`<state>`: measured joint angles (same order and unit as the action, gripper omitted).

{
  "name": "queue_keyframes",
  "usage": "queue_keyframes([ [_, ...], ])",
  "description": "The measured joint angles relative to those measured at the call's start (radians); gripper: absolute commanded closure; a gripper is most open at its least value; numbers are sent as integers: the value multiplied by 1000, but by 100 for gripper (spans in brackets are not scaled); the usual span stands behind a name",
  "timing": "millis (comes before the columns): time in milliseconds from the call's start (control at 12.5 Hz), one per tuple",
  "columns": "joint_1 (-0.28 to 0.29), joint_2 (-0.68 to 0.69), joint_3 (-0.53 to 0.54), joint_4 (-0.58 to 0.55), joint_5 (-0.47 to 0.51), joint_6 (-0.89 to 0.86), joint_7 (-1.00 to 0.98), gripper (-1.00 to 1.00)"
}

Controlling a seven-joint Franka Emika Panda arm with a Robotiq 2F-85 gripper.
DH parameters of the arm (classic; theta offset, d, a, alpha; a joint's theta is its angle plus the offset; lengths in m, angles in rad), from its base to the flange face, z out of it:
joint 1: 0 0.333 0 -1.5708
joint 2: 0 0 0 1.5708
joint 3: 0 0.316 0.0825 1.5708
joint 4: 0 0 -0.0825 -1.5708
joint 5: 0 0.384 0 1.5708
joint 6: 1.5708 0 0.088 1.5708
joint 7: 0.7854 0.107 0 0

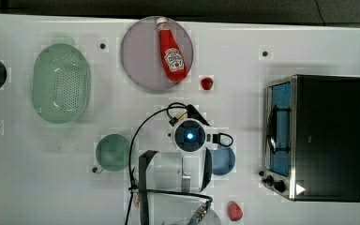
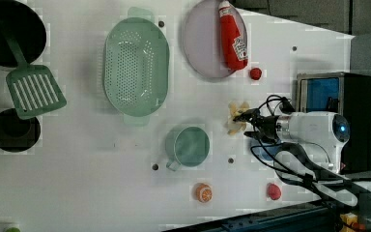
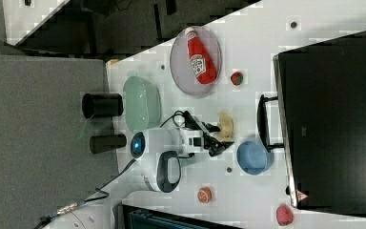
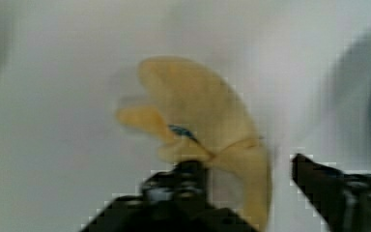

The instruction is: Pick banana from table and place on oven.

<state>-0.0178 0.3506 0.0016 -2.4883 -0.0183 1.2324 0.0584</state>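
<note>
gripper [image 4: 249, 166] jaws stand apart, one on each side of the banana [image 4: 207, 125], which lies on the table [image 2: 101, 159], near the oven [image 2: 355, 96] in the left view.

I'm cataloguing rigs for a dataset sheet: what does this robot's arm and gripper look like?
The arm has rounded white housings with black joint sections. A glowing blue light sits on the wrist end. Looping black cables run along it. The gripper is black, with dark blocky fingers.
</note>
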Motion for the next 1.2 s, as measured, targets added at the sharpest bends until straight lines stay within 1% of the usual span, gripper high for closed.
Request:
queue_keyframes([
  [160, 4, -5, 19, 16, -2, 3, 2, 48],
  [240, 9, -6, 17, 21, -1, -2, 3, 58],
  [640, -8, -60, 4, 10, -12, -17, 3, 58],
  [800, 2, -125, -16, 12, 6, -91, 3, 58],
  [1040, 1, -345, -25, 66, 14, -421, 3, 58],
  [1200, -4, -481, -18, 178, 9, -646, 3, 58],
])
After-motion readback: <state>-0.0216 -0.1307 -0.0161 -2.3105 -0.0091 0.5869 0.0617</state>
